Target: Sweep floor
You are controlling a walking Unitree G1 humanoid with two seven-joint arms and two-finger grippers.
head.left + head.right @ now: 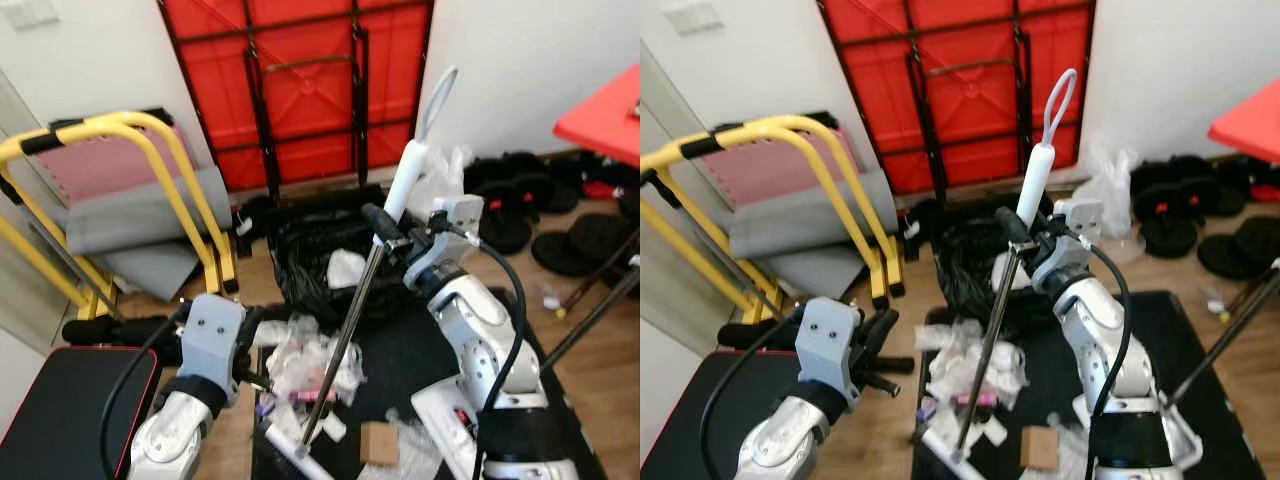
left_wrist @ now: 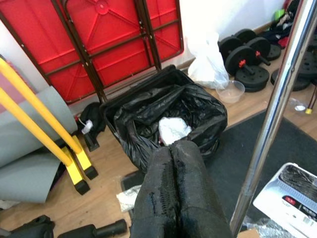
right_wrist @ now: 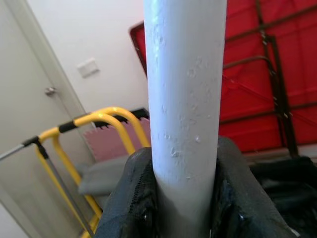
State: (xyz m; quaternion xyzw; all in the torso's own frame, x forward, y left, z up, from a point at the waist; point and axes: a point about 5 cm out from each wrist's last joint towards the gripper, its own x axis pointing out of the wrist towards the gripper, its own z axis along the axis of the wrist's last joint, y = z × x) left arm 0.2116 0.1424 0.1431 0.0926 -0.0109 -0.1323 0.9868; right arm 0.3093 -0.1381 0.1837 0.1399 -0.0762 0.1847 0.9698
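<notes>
A broom (image 1: 352,330) with a steel shaft and a white handle grip (image 1: 406,180) stands tilted over a pile of crumpled paper and wrappers (image 1: 305,365) on the floor. Its white head (image 1: 290,447) rests at the near edge of the pile. My right gripper (image 1: 385,228) is shut on the broom at the lower end of the white grip, whose pale tube (image 3: 185,99) sits between the fingers (image 3: 129,208) in the right wrist view. My left gripper (image 1: 262,350) is shut with nothing in it, low at the left of the pile; its fingers (image 2: 171,193) are pressed together.
A bin lined with a black bag (image 1: 325,255) stands behind the pile on a dark mat (image 1: 420,350). A folded red table (image 1: 300,80) leans on the wall. A yellow frame (image 1: 150,170) with grey mats is at left, black dumbbell weights (image 1: 520,190) at right, a red tabletop (image 1: 605,115) far right.
</notes>
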